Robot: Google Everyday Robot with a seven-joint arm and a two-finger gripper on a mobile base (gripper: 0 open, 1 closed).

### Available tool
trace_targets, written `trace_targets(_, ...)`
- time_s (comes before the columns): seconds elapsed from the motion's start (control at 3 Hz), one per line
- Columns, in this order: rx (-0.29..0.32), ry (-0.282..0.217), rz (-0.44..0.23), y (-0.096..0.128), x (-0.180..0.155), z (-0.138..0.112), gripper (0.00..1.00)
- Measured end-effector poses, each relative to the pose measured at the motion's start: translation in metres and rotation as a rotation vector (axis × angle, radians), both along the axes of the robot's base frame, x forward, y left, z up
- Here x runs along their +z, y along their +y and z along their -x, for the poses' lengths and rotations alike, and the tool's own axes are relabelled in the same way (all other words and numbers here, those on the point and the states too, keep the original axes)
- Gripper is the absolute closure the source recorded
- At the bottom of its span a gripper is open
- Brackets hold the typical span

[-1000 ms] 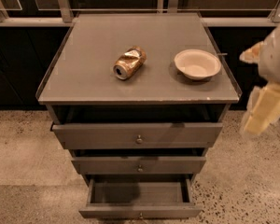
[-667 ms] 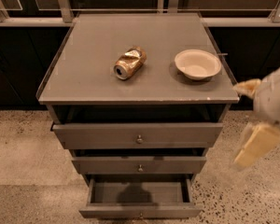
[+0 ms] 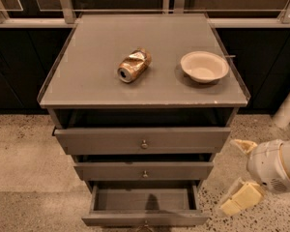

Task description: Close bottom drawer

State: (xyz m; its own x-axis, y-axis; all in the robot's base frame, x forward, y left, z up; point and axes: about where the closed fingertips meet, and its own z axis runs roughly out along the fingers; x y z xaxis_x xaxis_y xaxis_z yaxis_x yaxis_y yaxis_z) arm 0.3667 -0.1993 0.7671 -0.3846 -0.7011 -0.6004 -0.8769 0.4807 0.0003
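The bottom drawer (image 3: 144,219) is the lowest of three grey drawers and stands pulled far out, its empty inside showing; its knob sits at the frame's lower edge. The middle drawer (image 3: 144,171) and the top drawer (image 3: 144,140) each stick out a little. My gripper (image 3: 238,178) is low at the right of the cabinet, beside the drawers, about level with the middle and bottom drawers and apart from them. One cream fingertip (image 3: 242,145) points up-left and another (image 3: 236,202) points down-left, with a wide gap between them and nothing held.
On the cabinet top (image 3: 87,81) lie a crushed can (image 3: 134,65) and a white bowl (image 3: 204,65). Dark cabinets and a railing run behind. A white post (image 3: 287,108) stands at the right. The floor is speckled concrete.
My gripper has moved down along the right side of the cabinet, from level with the top to level with the lower drawers. The drawers have not moved.
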Motion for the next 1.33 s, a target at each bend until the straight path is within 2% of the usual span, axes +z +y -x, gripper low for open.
trace_targets(0.33, 0.003, -0.008, 0.006, 0.001, 0.003, 0.001, 0.0)
trace_targets(0.67, -0.07, 0.056, -0.067, -0.011, -0.046, 0.014, 0.0)
trace_targets(1.0, -0.176, 0.168, -0.186, -0.022, -0.14, 0.038, 0.0)
trace_targets(1.33, -0.243, 0.263, -0.28, -0.026, -0.218, 0.049, 0.0)
